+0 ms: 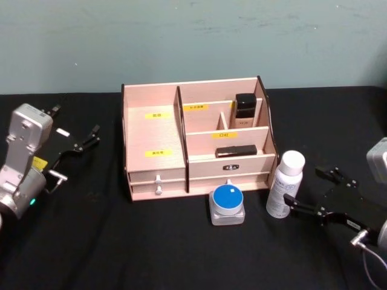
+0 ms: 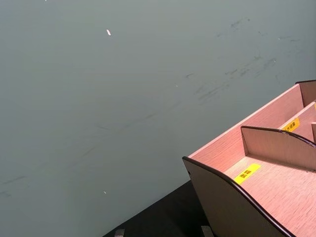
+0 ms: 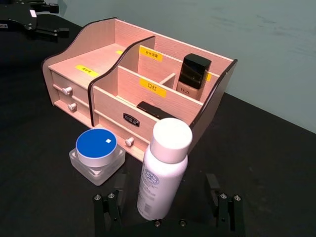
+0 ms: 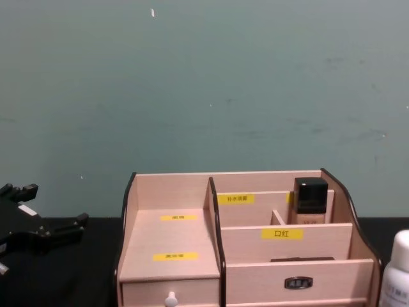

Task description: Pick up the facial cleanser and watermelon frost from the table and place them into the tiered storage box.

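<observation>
The facial cleanser bottle (image 3: 165, 163) stands inside the wide-open right gripper (image 3: 165, 212), probably lined up for a side grasp; the left gripper (image 1: 78, 154), also wide, is parked far left

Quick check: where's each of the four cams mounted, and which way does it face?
Head: high on the robot, looking down at the tiered storage box, white bottle and blue-lidded jar; left pincer and right pincer both show.
Chest: low, facing level at the box front and wall; left pincer at its left edge.
Left wrist: beside the box's left end, aimed up at the wall.
Right wrist: behind the bottle, facing the box; its open fingers flank the bottle.
Shared: head and right wrist both see bottle, jar, box.
</observation>
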